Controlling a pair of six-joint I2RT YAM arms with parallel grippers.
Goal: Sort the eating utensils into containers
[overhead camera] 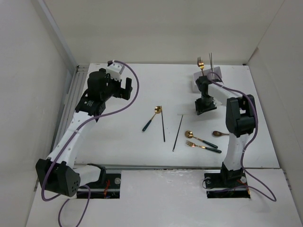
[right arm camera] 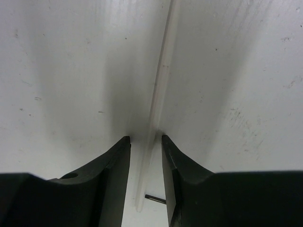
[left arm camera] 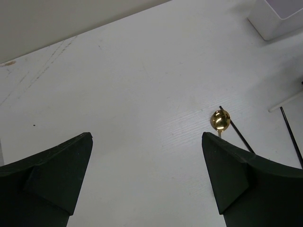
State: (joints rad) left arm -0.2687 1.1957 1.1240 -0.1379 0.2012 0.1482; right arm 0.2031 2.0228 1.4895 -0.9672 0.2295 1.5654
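The white container (overhead camera: 211, 77) stands at the back right with a gold fork (overhead camera: 200, 63) and silver chopsticks (overhead camera: 210, 60) upright in it. My right gripper (overhead camera: 206, 107) points down at the table in front of it. In the right wrist view its jaws (right arm camera: 146, 139) stand narrowly apart astride a thin white chopstick (right arm camera: 161, 80) that lies flat, touching neither finger. My left gripper (overhead camera: 124, 88) hangs wide open at the back left, nothing between its fingers (left arm camera: 147, 142). A gold spoon (left arm camera: 220, 119) with a green handle (overhead camera: 148, 125) lies ahead of it.
Two dark chopsticks (overhead camera: 163, 125) (overhead camera: 178, 133) lie mid-table. A green-handled gold spoon (overhead camera: 201, 138), a gold fork (overhead camera: 202, 147) and a brown spoon (overhead camera: 220, 134) lie near the right arm's base. White walls enclose the table on three sides.
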